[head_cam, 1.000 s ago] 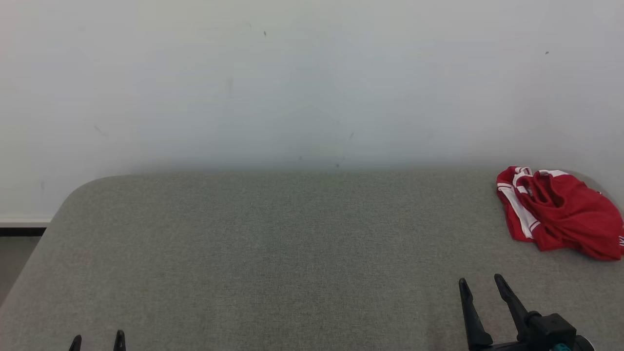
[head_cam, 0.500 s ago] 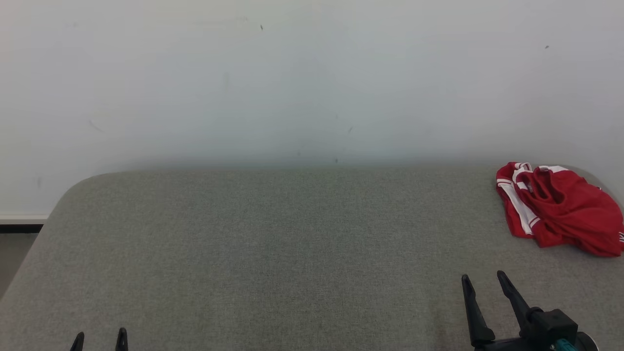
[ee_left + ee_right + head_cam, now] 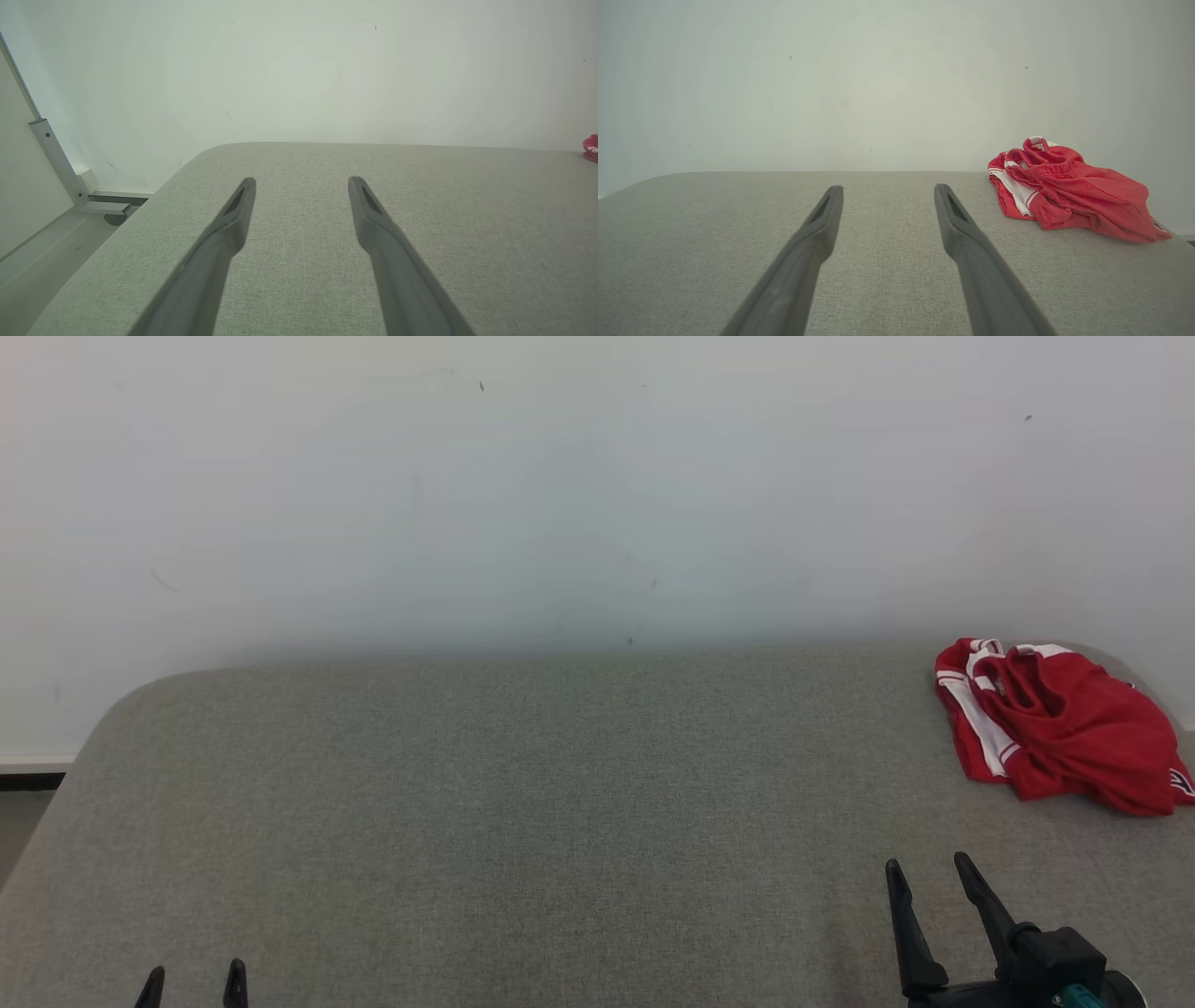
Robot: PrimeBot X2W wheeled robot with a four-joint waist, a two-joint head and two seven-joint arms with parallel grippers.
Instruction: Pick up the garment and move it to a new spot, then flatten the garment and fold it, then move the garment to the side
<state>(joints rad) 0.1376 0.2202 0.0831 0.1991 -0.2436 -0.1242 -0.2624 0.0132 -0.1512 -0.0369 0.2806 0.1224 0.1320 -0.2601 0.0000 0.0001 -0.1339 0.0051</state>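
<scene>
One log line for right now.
stage: pre-grasp | garment: crumpled, far right of table, untouched | left gripper: open, empty | right gripper: open, empty

Grey fabric table (image 3: 467, 803), white wall (image 3: 560, 476)

1. Head view: high, facing forward and down across the pad (image 3: 523, 803) to the wall (image 3: 560, 504). Tips of left gripper (image 3: 195, 971) at lower left, right gripper (image 3: 926, 861) at lower right.
2. Left wrist view: low, close over pad, facing wall along its fingers (image 3: 373, 224). Pad's corner and floor (image 3: 42, 261) at left.
3. Right wrist view: likewise low, close, facing wall.
4. Shared: pad, wall. Garment (image 3: 1055, 728) at right in all three, a sliver at right edge in left wrist view.
</scene>
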